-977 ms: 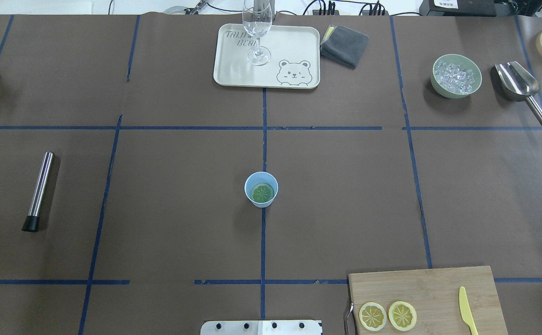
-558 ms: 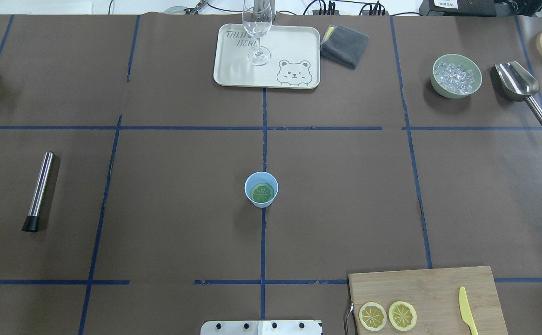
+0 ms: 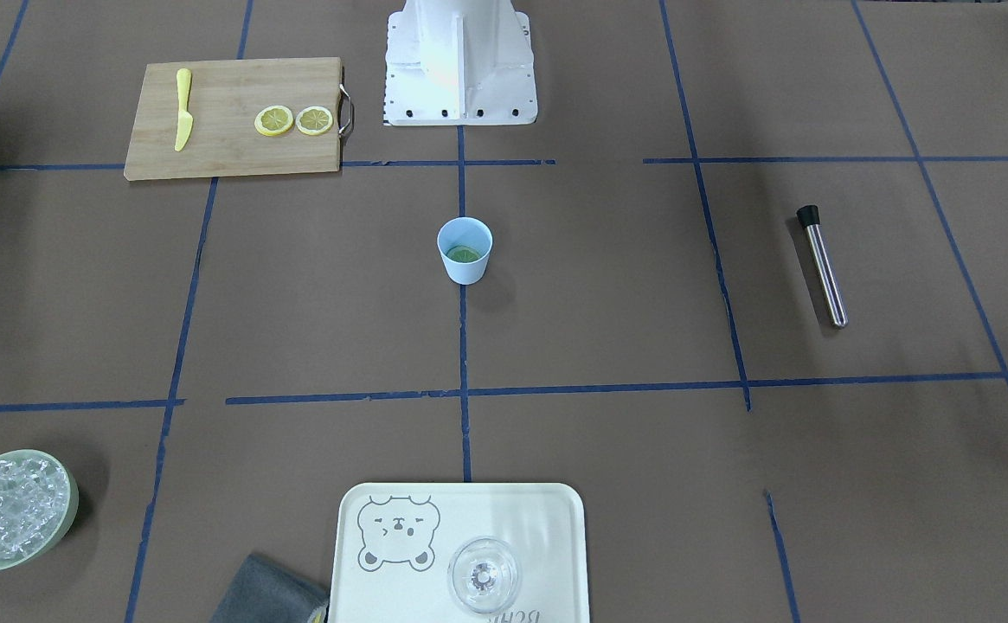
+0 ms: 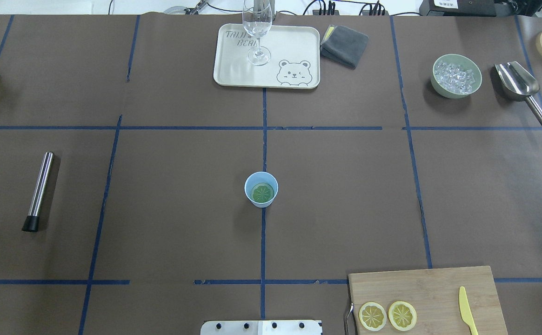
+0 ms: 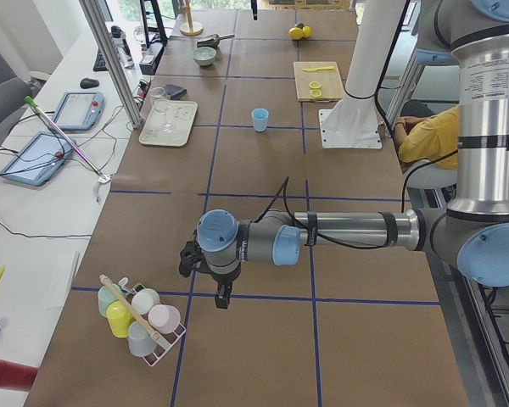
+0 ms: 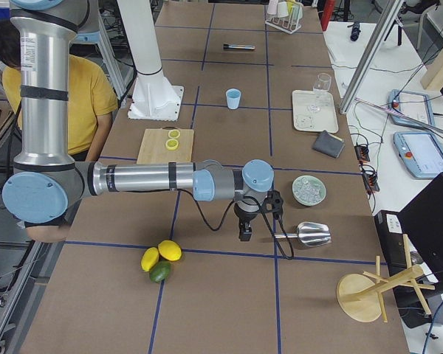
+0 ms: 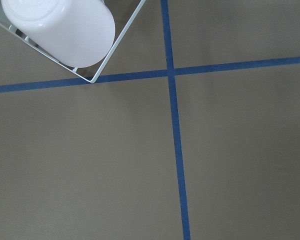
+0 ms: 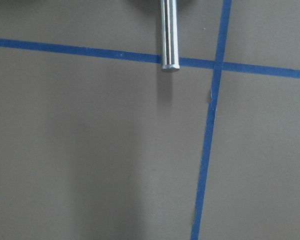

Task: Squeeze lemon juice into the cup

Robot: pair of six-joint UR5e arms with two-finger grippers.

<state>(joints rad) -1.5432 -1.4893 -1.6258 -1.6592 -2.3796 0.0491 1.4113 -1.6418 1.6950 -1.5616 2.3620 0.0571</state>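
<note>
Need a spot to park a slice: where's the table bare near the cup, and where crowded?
Bare brown paper lies all round the small light-blue cup: left to the black-tipped steel rod, near right to the wooden cutting board, ahead to the cream bear tray. Crowded: the board's near edge, with two lemon slices and a yellow plastic knife.

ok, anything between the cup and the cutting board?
No objects. The overhead view shows only bare brown cover and blue tape between the cup and the board.
</note>
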